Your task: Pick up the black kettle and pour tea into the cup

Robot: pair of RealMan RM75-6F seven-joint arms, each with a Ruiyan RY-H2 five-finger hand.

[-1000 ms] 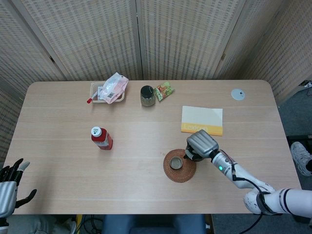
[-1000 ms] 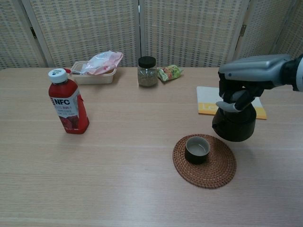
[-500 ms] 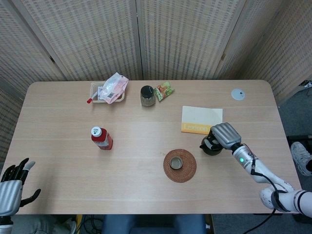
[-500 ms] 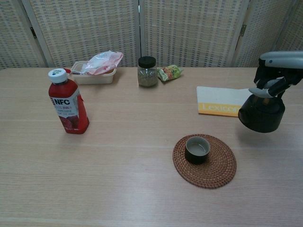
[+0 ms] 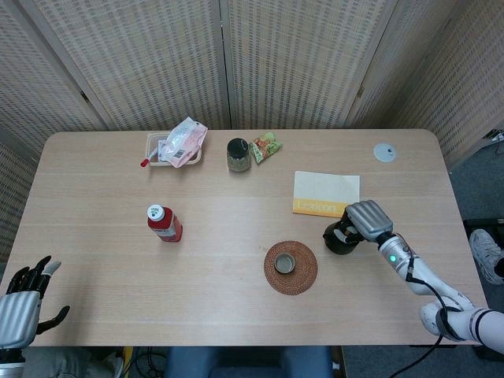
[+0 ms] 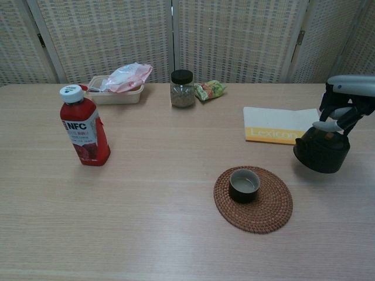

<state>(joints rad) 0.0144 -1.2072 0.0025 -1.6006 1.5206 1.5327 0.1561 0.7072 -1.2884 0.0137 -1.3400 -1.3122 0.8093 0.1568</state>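
Note:
The black kettle (image 5: 337, 241) (image 6: 321, 153) is upright to the right of the cup, low at the table surface; I cannot tell if it touches the wood. My right hand (image 5: 364, 220) (image 6: 345, 103) grips its handle from above. The small dark cup (image 5: 285, 264) (image 6: 244, 184) stands on a round woven coaster (image 5: 304, 279) (image 6: 271, 212) near the table's middle front, clearly apart from the kettle. My left hand (image 5: 21, 305) hangs off the table's front left corner with its fingers spread, holding nothing.
A red NFC bottle (image 5: 164, 223) (image 6: 85, 126) stands at the left. At the back are a food tray with a bag (image 5: 177, 144) (image 6: 120, 82), a dark-lidded jar (image 5: 238, 154) (image 6: 182, 89) and a snack packet (image 5: 266, 146) (image 6: 210, 89). A yellow book (image 5: 326, 193) (image 6: 275, 124) lies just behind the kettle.
My right hand has carried the kettle from beside the cup off to the right, then lowered it toward the table. The left hand has shifted slightly.

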